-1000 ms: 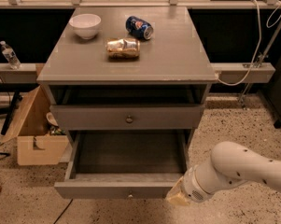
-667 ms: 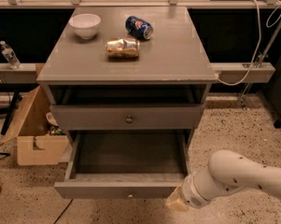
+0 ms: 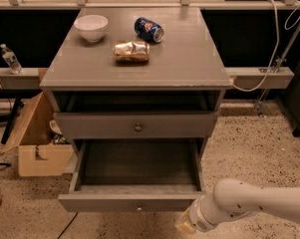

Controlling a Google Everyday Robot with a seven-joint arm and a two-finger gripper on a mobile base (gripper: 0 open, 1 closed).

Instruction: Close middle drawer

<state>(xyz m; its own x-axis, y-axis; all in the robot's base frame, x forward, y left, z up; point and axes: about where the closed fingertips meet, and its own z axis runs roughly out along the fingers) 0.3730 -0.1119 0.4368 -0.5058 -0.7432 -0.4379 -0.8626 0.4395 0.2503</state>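
Observation:
The middle drawer (image 3: 134, 202) is pulled far out of the grey cabinet, its inside empty, with a small round knob (image 3: 138, 209) on its flat front. Above it, the drawer with the taller front and bigger knob (image 3: 138, 127) stands only slightly out. My gripper (image 3: 185, 226) is at the end of the white arm (image 3: 254, 205), which comes in from the lower right. It sits low in the view, just left of and below the middle drawer's front right corner. Its tip is yellowish and just above the bottom edge.
On the cabinet top (image 3: 189, 63) are a white bowl (image 3: 91, 27), a blue can (image 3: 149, 29) and a crumpled gold can (image 3: 132, 51), both on their sides. An open cardboard box (image 3: 37, 143) stands left of the cabinet. A water bottle (image 3: 11, 59) stands on the left ledge. A cable (image 3: 269, 59) hangs at the right.
The arm and gripper have moved down and slightly left in the view, toward the bottom edge. The middle drawer stays pulled out.

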